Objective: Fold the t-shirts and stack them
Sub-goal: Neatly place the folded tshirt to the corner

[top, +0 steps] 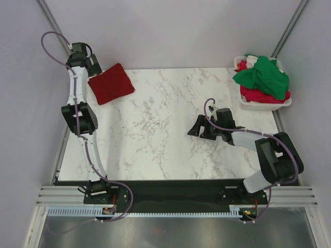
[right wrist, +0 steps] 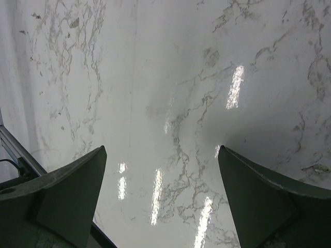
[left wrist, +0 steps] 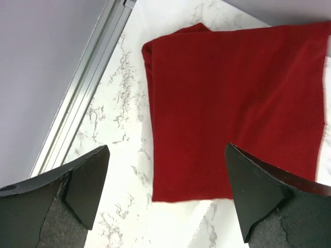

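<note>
A dark red t-shirt, folded into a neat rectangle, lies at the table's far left corner; it fills the left wrist view. My left gripper hovers high above its far left edge, open and empty. A bright green t-shirt lies crumpled on top of a lighter red t-shirt in the white basket at the far right. My right gripper is open and empty low over bare marble right of centre.
The marble tabletop stretches between the two arms. An aluminium rail runs along the table's left edge beside the folded shirt. Grey walls close in the left, back and right sides.
</note>
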